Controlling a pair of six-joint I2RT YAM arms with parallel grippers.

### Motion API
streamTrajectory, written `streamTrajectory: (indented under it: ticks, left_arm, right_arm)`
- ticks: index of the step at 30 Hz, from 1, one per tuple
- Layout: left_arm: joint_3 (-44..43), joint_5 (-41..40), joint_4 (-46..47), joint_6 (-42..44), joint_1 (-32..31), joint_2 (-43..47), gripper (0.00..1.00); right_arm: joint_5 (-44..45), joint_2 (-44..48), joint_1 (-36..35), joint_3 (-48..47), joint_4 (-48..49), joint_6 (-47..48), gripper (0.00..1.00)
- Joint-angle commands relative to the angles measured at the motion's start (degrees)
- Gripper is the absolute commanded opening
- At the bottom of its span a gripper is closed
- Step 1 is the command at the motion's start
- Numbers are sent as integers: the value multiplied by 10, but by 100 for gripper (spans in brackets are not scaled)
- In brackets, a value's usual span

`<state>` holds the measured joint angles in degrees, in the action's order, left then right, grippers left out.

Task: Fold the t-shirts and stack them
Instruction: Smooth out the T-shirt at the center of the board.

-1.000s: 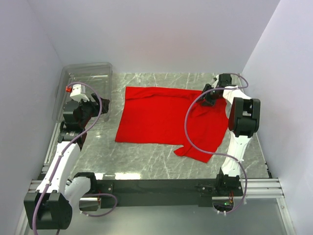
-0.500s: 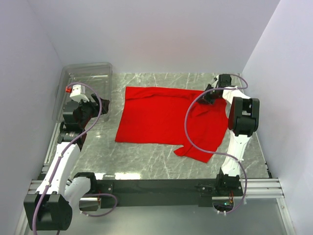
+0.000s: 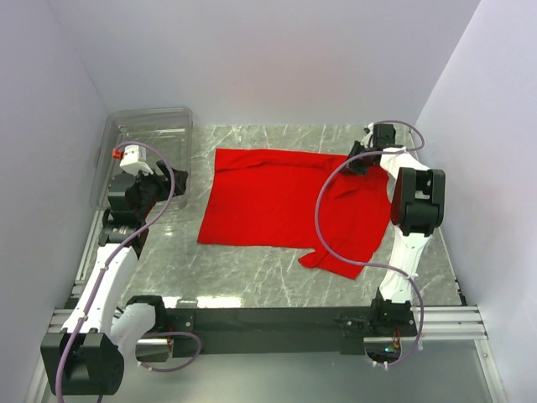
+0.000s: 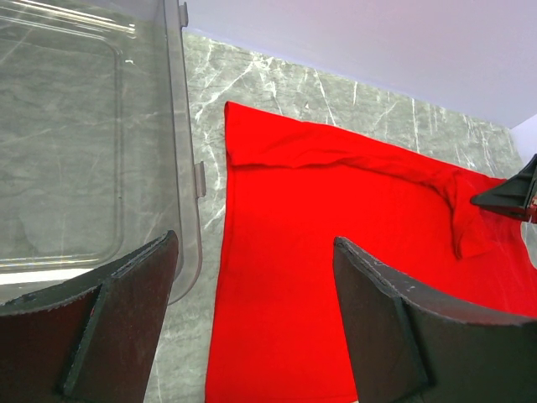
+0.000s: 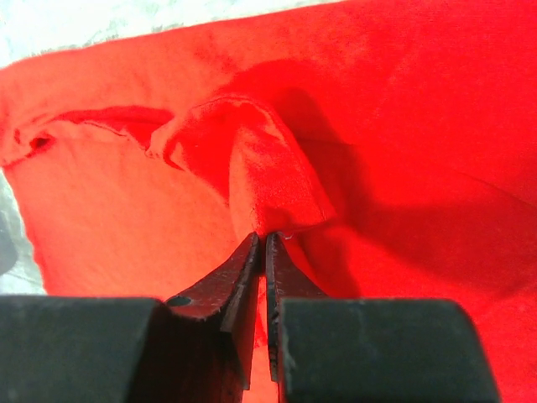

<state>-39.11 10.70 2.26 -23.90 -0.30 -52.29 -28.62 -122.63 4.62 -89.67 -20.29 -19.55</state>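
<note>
A bright red t-shirt [image 3: 285, 206] lies spread on the marble table, partly folded, one sleeve sticking out at the near right. My right gripper [image 3: 359, 161] is at its far right corner, shut on a pinched fold of the t-shirt [image 5: 268, 189]; the cloth bunches up just ahead of the fingertips [image 5: 252, 252]. My left gripper [image 4: 256, 252] hovers open near the t-shirt's [image 4: 336, 235] left edge with nothing between its fingers [image 4: 377, 302]. In the top view the left gripper [image 3: 155, 189] sits left of the cloth, by the bin.
A clear plastic bin [image 3: 143, 138] stands at the far left, its wall [image 4: 180, 126] just beside the t-shirt's left edge. White walls close in the table on three sides. Grey marble table [image 3: 252, 269] shows in front of the t-shirt.
My right gripper has closed on the t-shirt's far right fold and shifted slightly toward the back. The left arm has not moved.
</note>
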Motion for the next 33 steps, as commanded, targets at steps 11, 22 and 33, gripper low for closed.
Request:
streamTrajectory:
  ticks: [11, 22, 33]
  left_arm:
    - [-3, 7, 11, -7, 2, 11, 80]
    - [1, 8, 14, -9, 2, 11, 80]
    - [1, 2, 1, -3, 2, 19, 80]
  right_arm:
    - [95, 42, -33, -16, -19, 119, 6]
    - [-20, 111, -87, 27, -37, 332, 0]
    - [-48, 114, -161, 28, -123, 474, 53]
